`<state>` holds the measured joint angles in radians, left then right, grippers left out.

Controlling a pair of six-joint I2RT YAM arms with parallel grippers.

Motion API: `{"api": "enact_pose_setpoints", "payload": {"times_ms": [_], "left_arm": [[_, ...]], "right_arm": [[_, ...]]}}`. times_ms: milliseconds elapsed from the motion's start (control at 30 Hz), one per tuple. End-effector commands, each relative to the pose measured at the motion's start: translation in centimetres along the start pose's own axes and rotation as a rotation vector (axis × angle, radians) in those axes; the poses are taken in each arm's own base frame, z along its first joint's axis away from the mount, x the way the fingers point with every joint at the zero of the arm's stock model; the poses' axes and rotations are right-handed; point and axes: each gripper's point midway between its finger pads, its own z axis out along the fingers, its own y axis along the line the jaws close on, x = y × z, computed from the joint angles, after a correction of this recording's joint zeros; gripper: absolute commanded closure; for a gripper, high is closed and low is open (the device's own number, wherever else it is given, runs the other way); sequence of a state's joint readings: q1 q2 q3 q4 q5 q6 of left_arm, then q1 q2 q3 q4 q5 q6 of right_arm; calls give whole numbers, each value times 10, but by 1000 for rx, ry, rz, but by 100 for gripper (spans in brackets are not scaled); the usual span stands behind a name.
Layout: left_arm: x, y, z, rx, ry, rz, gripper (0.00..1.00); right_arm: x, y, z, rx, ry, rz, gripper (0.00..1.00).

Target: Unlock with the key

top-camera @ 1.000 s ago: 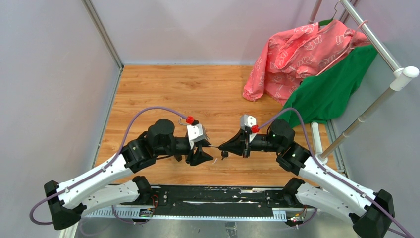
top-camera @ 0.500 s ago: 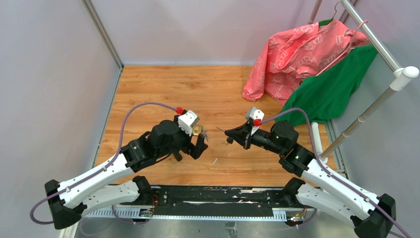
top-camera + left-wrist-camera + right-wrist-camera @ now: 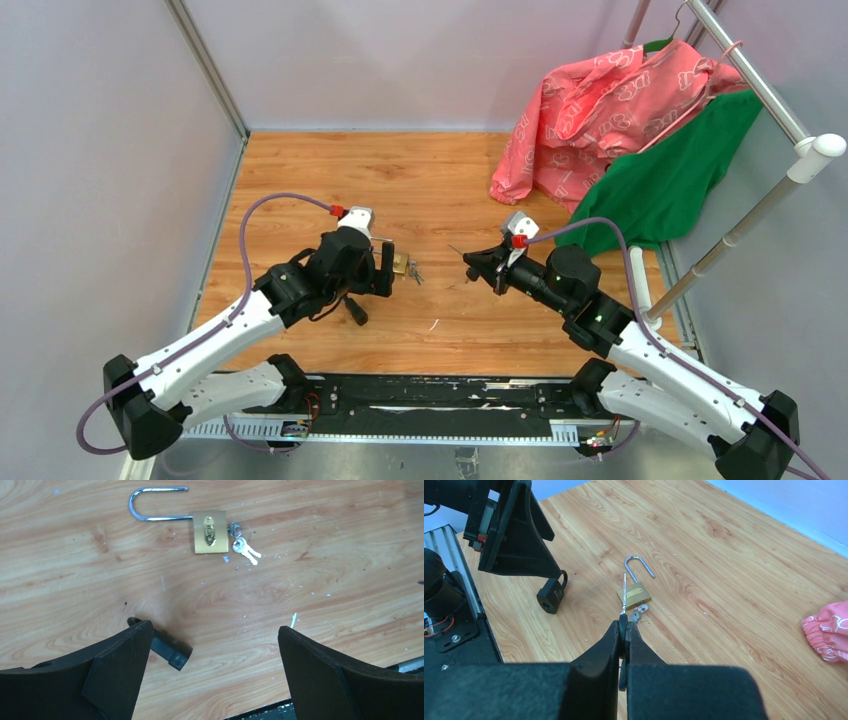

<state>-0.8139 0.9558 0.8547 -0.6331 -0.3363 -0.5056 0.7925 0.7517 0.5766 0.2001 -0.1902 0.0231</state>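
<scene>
A brass padlock [image 3: 210, 531] lies flat on the wooden table, its steel shackle [image 3: 150, 502] raised, one leg free of the body. A small bunch of silver keys [image 3: 243, 548] hangs at its keyhole end. My left gripper [image 3: 212, 630] hovers open just near of it, with nothing between the fingers. From above, the padlock [image 3: 400, 263] lies right beside the left gripper [image 3: 383, 272]. My right gripper [image 3: 624, 623] is shut on a black-headed key [image 3: 624, 586], whose blade points at the padlock [image 3: 634, 595] from a short way off. In the top view the right gripper [image 3: 470, 262] is to the padlock's right.
A small black lock-like object [image 3: 355, 311] lies on the wood under the left arm, also in the left wrist view [image 3: 169, 650]. Pink cloth [image 3: 600, 100] and green cloth [image 3: 670, 180] hang from a white rack [image 3: 790, 115] at the back right. A black rail [image 3: 430, 400] runs along the near edge.
The left gripper has opened and let go of the padlock, which now lies on the table, and has drawn back to the left. The right gripper has moved toward the far side of the table, still gripping the key.
</scene>
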Motion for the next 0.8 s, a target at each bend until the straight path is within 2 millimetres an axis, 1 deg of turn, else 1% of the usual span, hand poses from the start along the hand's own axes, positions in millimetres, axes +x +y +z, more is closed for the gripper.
{"api": "enact_pose_setpoints", "payload": {"times_ms": [0, 133, 367, 533, 767], "left_arm": [[1, 20, -4, -85, 13, -112, 0], [17, 40, 0, -179, 89, -156, 0], [35, 59, -2, -279, 122, -259, 0], [49, 69, -3, -354, 156, -322, 3], [71, 73, -2, -408, 207, -419, 10]], "right_arm": [[10, -3, -2, 28, 20, -5, 100], [13, -2, -1, 22, 27, -2, 100], [17, 1, 1, 5, 40, 3, 100], [19, 2, 3, 0, 51, 13, 100], [23, 5, 3, -9, 66, 29, 100]]}}
